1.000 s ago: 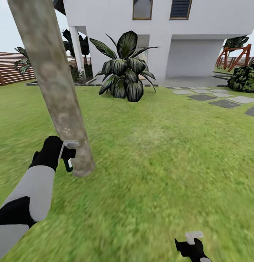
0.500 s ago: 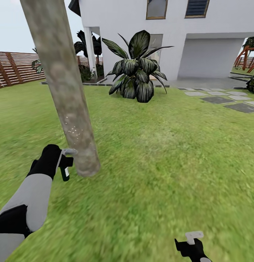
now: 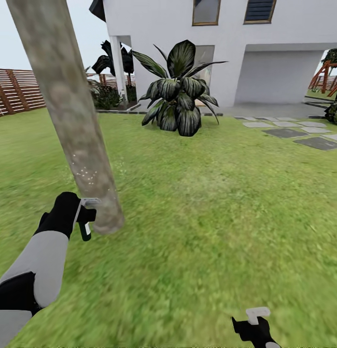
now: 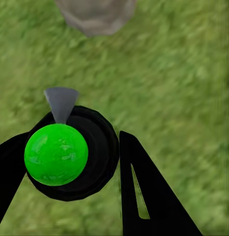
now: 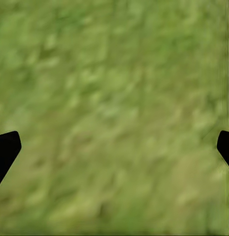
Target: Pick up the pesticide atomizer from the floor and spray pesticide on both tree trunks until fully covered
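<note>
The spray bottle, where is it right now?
In the head view the pesticide atomizer is at lower left, held in the left gripper above the grass, right beside the base of the tree trunk.

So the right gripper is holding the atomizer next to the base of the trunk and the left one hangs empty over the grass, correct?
Not quite: the sides are swapped. In the head view the left gripper holds the atomizer next to the base of the trunk. The right gripper is the one that hangs empty, fingers apart over the grass, as the right wrist view shows.
</note>
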Available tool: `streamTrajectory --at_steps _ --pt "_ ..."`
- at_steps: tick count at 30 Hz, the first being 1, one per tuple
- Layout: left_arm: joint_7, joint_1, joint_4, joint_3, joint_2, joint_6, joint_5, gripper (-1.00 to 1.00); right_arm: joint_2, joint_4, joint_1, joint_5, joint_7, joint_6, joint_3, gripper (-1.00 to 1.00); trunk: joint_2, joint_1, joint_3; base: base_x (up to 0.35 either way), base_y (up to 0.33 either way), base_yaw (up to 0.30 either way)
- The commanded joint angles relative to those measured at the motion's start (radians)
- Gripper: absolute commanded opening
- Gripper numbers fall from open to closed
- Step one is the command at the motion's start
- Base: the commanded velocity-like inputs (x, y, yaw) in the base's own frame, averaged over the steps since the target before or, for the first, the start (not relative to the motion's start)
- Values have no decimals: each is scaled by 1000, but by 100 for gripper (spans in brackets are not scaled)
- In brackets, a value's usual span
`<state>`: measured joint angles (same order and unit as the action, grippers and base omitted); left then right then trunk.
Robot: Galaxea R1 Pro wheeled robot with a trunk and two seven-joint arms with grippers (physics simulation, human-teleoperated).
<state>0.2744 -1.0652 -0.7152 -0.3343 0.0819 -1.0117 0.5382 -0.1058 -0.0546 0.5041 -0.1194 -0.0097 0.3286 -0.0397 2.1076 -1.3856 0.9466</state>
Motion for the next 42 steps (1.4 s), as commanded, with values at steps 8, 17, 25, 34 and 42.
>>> streamTrajectory --at_steps 8,17,25,34,42 --pt "10 -1 -1 -3 -1 -3 11 -100 0 1 1 -10 -1 3 -5 100 0 0 1 97 -267 40" --pt "10 19 -4 -5 4 -1 11 -100 1 1 1 -10 -1 3 -5 100 0 0 1 288 -84 262" --pt "10 21 -4 -3 2 -2 11 -100 1 1 1 -11 -1 3 -5 100 0 0 1 66 -235 276" --pt "9 21 -11 -3 -3 -1 10 -100 0 0 1 -10 -1 3 -5 100 0 0 1 31 -273 89" --pt "9 21 -13 -3 -7 -1 11 -100 0 1 1 -11 -1 3 -5 100 0 0 1 31 -273 1"
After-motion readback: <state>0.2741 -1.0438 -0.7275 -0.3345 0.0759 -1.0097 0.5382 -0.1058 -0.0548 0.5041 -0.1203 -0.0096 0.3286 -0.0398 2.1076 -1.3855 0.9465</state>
